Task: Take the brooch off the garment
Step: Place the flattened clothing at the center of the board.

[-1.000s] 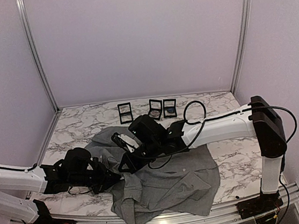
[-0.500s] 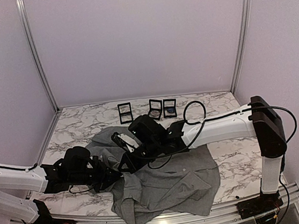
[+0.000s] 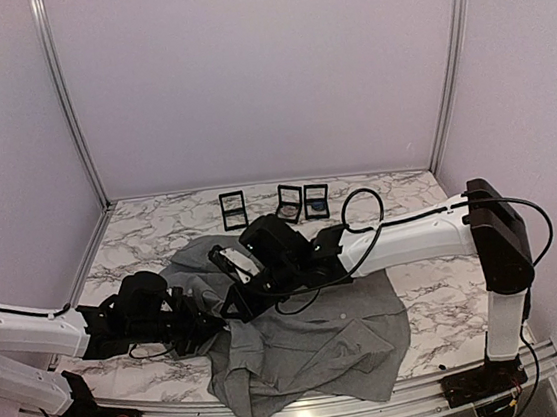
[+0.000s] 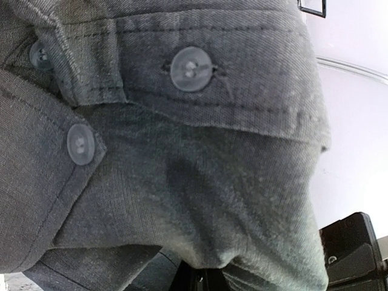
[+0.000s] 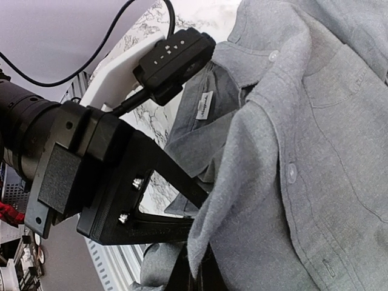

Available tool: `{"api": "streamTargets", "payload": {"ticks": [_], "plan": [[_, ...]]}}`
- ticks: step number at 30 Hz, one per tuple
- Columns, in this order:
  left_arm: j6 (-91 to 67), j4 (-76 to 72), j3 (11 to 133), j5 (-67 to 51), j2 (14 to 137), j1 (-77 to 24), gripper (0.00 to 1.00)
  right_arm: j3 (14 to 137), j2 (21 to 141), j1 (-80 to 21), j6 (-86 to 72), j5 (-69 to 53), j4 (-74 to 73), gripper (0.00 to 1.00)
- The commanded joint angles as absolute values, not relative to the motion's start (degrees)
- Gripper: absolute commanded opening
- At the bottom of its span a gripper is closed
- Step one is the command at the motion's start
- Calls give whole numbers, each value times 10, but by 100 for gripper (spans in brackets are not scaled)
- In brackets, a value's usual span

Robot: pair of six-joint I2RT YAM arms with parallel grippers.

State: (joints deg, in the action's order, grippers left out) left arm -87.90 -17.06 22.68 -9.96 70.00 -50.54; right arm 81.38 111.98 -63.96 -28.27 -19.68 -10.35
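Garment [image 3: 324, 344] pinched by left pincer [image 3: 211, 324] and right pincer [image 3: 237, 306], arms reaching low.

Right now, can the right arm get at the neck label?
Probably not yet. The right gripper is shut on the shirt, and the left gripper clamps a fold just beside the label. It would have to let go first.

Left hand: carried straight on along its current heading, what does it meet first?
The grey shirt: its fabric fills the left wrist view, and the left hand looks shut on a fold.
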Motion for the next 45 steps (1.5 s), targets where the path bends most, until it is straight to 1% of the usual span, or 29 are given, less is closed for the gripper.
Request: {"api": "streamTargets", "payload": {"ticks": [1,9,15,22,28,32,35,41,43,45], "plan": [[-811,-125,248,-100,697,-500,0,806,1102,-643,-278,-145,-106,0],[-684,-88,283,-129,681,-486,0,780,1086,-624,-279,-99,-110,0],[-604,-51,307,-146,663,-476,0,761,1071,-606,-273,-97,-103,0],[-547,-46,327,-182,662,-467,0,749,1065,-584,-265,-106,-93,0],[-525,-71,323,-198,653,-460,0,754,1066,-579,-254,-107,-87,3],[-502,-59,330,-201,656,-454,0,748,1062,-574,-253,-97,-90,3],[-503,-93,316,-206,656,-452,0,747,1059,-572,-251,-90,-91,4],[-540,-221,272,-215,668,-452,0,749,1041,-572,-256,-89,-86,12],[-546,-243,269,-215,674,-452,0,741,1031,-572,-263,-96,-77,18],[-549,-255,269,-214,680,-452,0,731,1020,-572,-273,-102,-68,26]]}}
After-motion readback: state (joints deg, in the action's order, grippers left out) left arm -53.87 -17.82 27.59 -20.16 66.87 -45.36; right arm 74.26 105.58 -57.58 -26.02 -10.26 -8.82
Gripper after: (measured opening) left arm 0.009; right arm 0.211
